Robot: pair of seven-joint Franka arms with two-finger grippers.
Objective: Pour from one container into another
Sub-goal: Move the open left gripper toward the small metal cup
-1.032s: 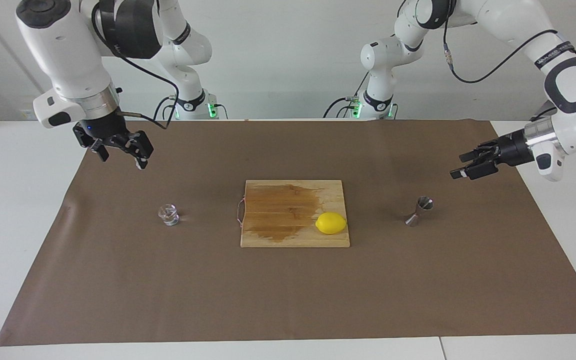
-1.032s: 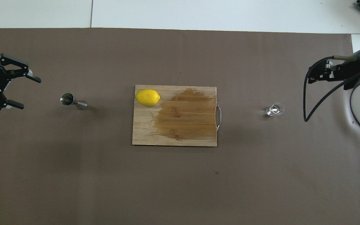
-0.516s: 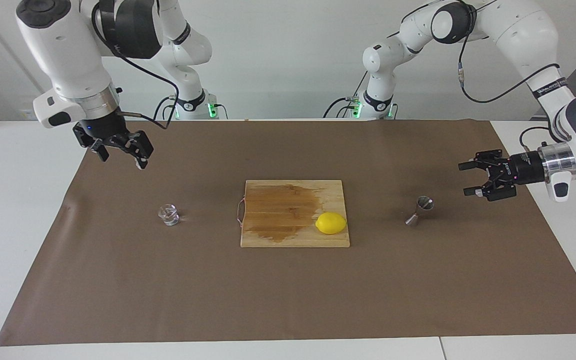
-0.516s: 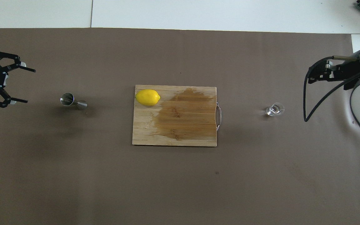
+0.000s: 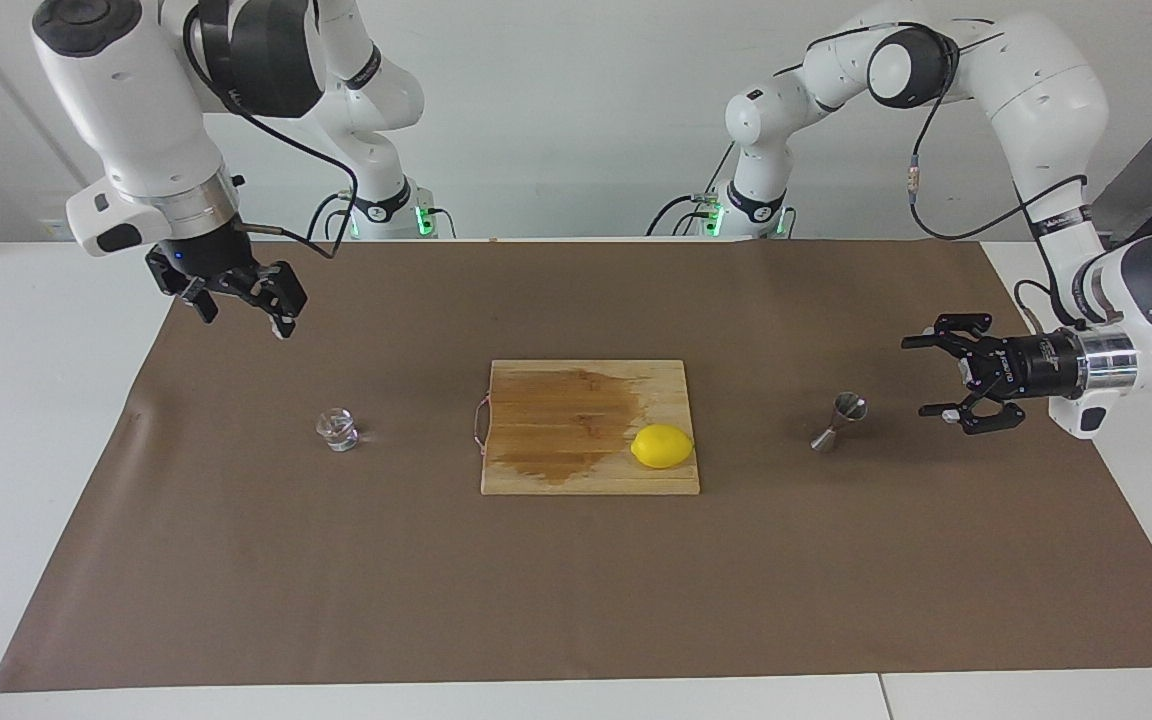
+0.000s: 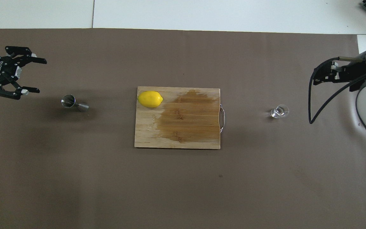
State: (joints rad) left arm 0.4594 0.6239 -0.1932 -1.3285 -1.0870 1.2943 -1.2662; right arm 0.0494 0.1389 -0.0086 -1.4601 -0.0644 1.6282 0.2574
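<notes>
Left gripper hangs high over the brown mat at the left arm's end of the table, turned on its side with its fingers spread wide toward the metal jigger; it holds nothing and is near the jigger without touching it. Right gripper hangs above the mat near the right arm's end, about midway across the table's depth, pointing down. Its fingers are wide open and it grips nothing; that arm waits.

Largest on the table is the brown mat, which covers most of the white top and leaves bare strips at both ends. At the mat's middle lies a wooden cutting board with a dark wet stain across much of its surface and a thin metal handle on the edge facing the right arm's end. A yellow lemon rests on the board, in the corner toward the left arm's end and away from the robots' edge.

Clear and short, the glass tumbler stands upright on the mat between the board and the right arm's end, well apart from the right gripper. Between the board and the left arm's end stands the jigger, upright on the mat with one cone open upward.
</notes>
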